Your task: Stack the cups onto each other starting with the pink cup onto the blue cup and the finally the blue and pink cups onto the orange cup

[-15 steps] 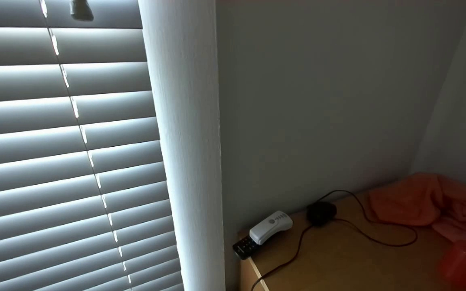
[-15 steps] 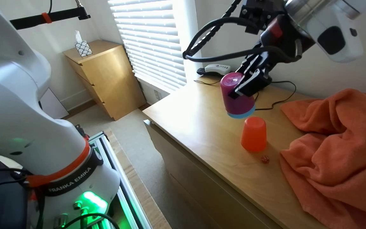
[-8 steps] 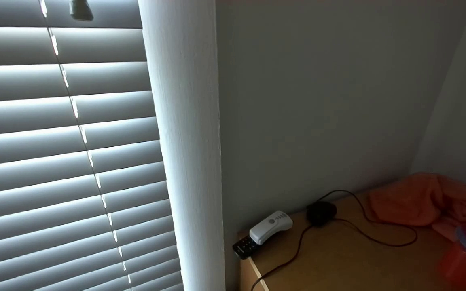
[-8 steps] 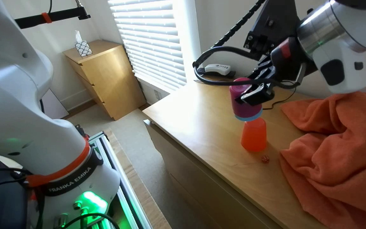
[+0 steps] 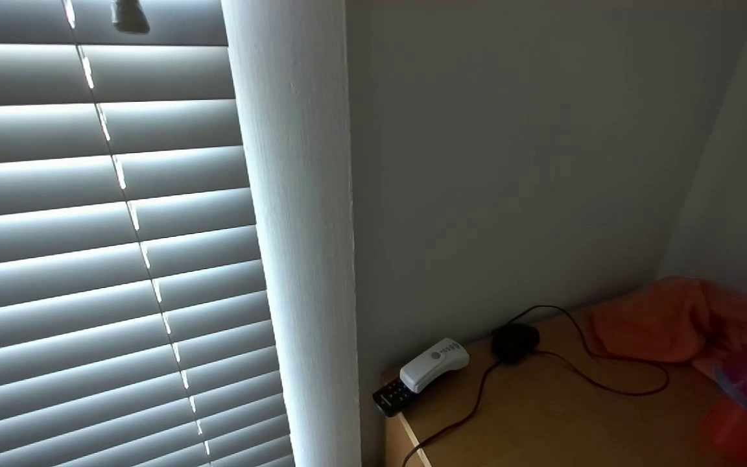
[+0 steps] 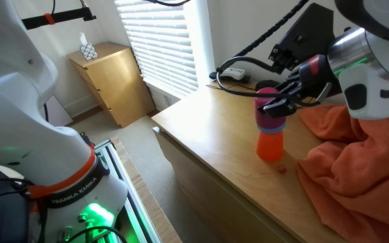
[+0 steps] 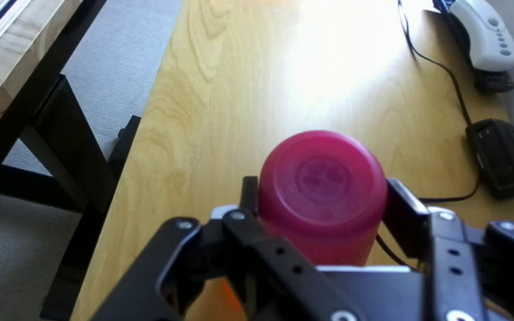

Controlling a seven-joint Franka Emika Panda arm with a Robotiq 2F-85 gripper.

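Note:
The pink cup [image 6: 271, 122] is upside down over the blue cup [image 6: 272, 129]. Only the blue cup's rim shows below it. My gripper [image 6: 271, 101] is shut on the pink cup's sides; in the wrist view my gripper [image 7: 322, 196] has a finger pad on each side of the pink cup [image 7: 321, 183]. The orange cup [image 6: 269, 146] stands upside down on the dresser. In both exterior views the blue rim overlaps the orange cup's top and hides it; I cannot tell if they touch. The held cups look tilted in an exterior view, above the orange cup [image 5: 743, 433].
An orange cloth [image 6: 360, 162] lies crumpled beside the cups. A small reddish object [image 6: 282, 168] lies near the orange cup. A white remote [image 7: 484, 35], a black device [image 7: 504, 158] and a thin cable [image 7: 458, 89] lie along the wall side of the dresser top [image 6: 198, 121].
My gripper has moved down and toward the orange cup with the pink and blue cups held. The blue rim has gone from above the orange cup to overlapping its top. The orange cup has not moved.

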